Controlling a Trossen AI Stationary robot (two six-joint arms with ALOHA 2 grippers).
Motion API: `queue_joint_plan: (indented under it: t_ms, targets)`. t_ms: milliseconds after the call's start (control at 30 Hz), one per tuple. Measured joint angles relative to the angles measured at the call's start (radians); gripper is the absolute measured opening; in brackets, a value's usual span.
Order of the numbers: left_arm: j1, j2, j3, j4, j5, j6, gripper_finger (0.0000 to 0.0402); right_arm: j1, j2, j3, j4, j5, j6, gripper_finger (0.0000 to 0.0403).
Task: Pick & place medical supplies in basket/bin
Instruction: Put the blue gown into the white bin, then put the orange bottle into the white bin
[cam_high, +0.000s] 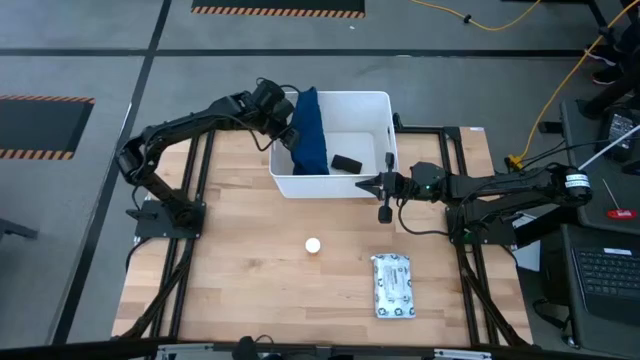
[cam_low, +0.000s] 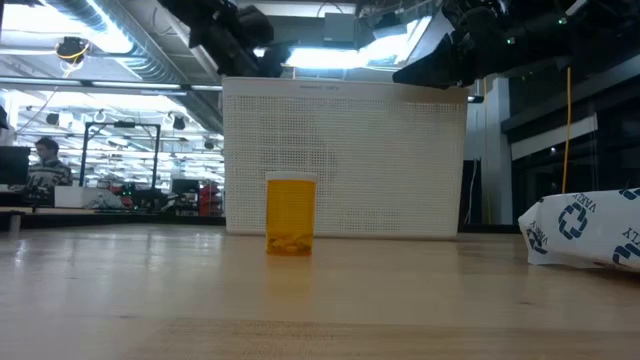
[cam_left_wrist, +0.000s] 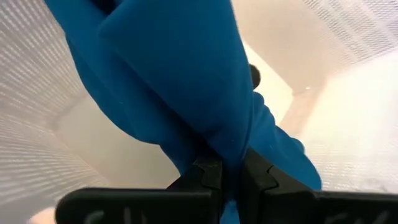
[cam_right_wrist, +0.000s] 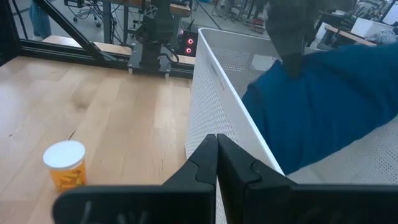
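Observation:
The white bin stands at the table's far middle. My left gripper is over its left side, shut on the dark blue cloth, which drapes down inside the bin. The small black cylinder lies on the bin's floor. My right gripper is shut with nothing in it, just outside the bin's near right corner and close to its rim. The white-orange bottle stands upright on the table, and the printed packet lies flat near the right. My left gripper pinches a bunched fold of the blue cloth between its two fingers, in several layers. It comes from the bin's left side, slanting down. The cloth hangs slack below the fingers, and its lower part spreads inside the bin.
The bin's tall perforated walls stand between my left gripper and the near table. Dark frame rails run along both sides of the table. Bare wood lies between the bottle and the packet.

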Motion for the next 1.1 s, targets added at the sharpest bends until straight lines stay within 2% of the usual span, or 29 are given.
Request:
queue_joint_plan:
  t_ms: [167,267,633,1100]
  targets:
    - [0.001,0.055,0.005,0.007,0.006,-0.032,0.0012,0.0,0.0,0.0,0.0,0.0,0.0,0.0008]
    - [0.005,0.077,0.007,0.01,0.049,-0.033,0.0012,0.0,0.0,0.0,0.0,0.0,0.0,0.0008]
    - [0.005,0.051,0.0,0.054,0.043,-0.033,0.0015,0.0,0.0,0.0,-0.001,0.0,0.0,0.0008]
    - [0.003,0.039,-0.001,0.048,0.047,-0.001,0.0109,0.0,0.0,0.0,-0.004,0.0,0.0,0.0008]
